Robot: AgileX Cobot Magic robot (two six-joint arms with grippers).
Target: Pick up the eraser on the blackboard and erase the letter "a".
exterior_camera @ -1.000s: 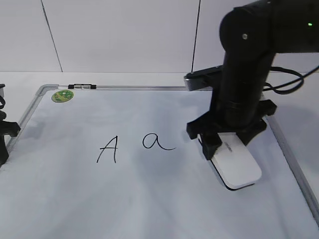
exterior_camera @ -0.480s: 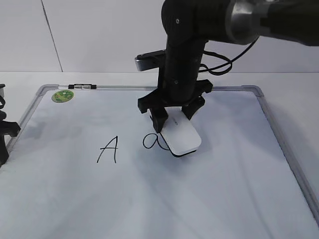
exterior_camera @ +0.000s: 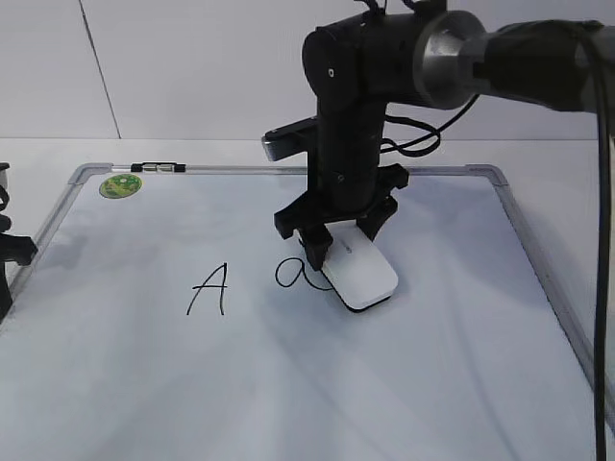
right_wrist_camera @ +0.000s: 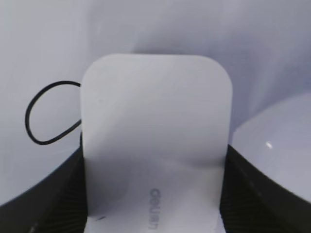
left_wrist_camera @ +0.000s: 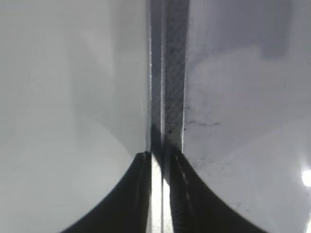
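Observation:
The blackboard [exterior_camera: 432, 375] lies flat on the table. My right gripper [exterior_camera: 343, 246] is shut on the white eraser [exterior_camera: 365, 279] and holds it just above the board, just right of the letter "a" [exterior_camera: 289, 274]. The loop and most of the tail of the "a" show; the eraser covers the rest. In the right wrist view the eraser [right_wrist_camera: 155, 111] sits between my right gripper's [right_wrist_camera: 153, 194] fingers, with the loop of the "a" [right_wrist_camera: 48, 114] at its left edge. My left gripper [exterior_camera: 8, 252] is at the board's left edge. In its wrist view its jaws [left_wrist_camera: 158, 160] are closed on the board's frame [left_wrist_camera: 167, 73].
A capital "A" [exterior_camera: 209, 288] is written left of the "a". A round green sticker [exterior_camera: 120, 185] sits in the board's far left corner, with a small black-and-silver clip [exterior_camera: 159, 167] on the frame beside it. A white wall stands behind the table.
My right gripper carried the eraser left from the board's right side over the "a", then slid slightly back right. Most of the tail of the "a" still shows. The left gripper has not moved.

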